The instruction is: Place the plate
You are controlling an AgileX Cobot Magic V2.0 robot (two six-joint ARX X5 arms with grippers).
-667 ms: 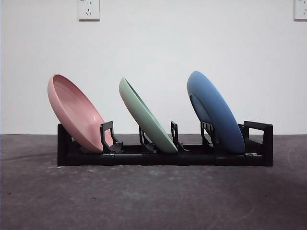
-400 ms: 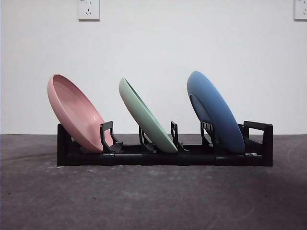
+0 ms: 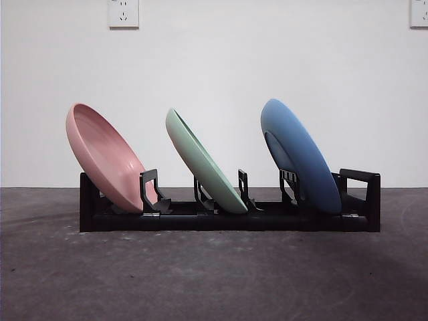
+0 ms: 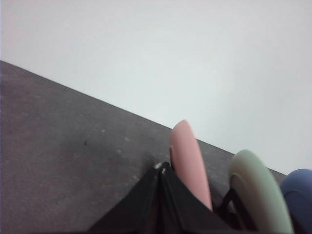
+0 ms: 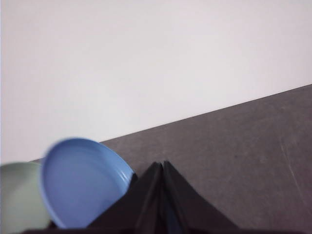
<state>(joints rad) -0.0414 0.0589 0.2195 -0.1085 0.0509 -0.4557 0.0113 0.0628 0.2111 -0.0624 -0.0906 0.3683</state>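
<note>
Both claws are clenched, empty. The pink plate (image 4: 190,161) stands just beside the left claw (image 4: 161,168). The blue plate (image 5: 80,180) stands beside the right claw (image 5: 162,165), both in the rack (image 3: 227,221).

A dark grey, slightly speckled worktop (image 3: 200,281) is stretching across the front view and meeting a white wall behind. A long black rack (image 3: 227,217) is sitting directly on it, running side to side. The rack is carrying three plates, all leaning the same way: a pink plate (image 3: 103,157) at one end, a green plate (image 3: 204,164) in the middle and a blue plate (image 3: 301,157) at the other end.
</note>
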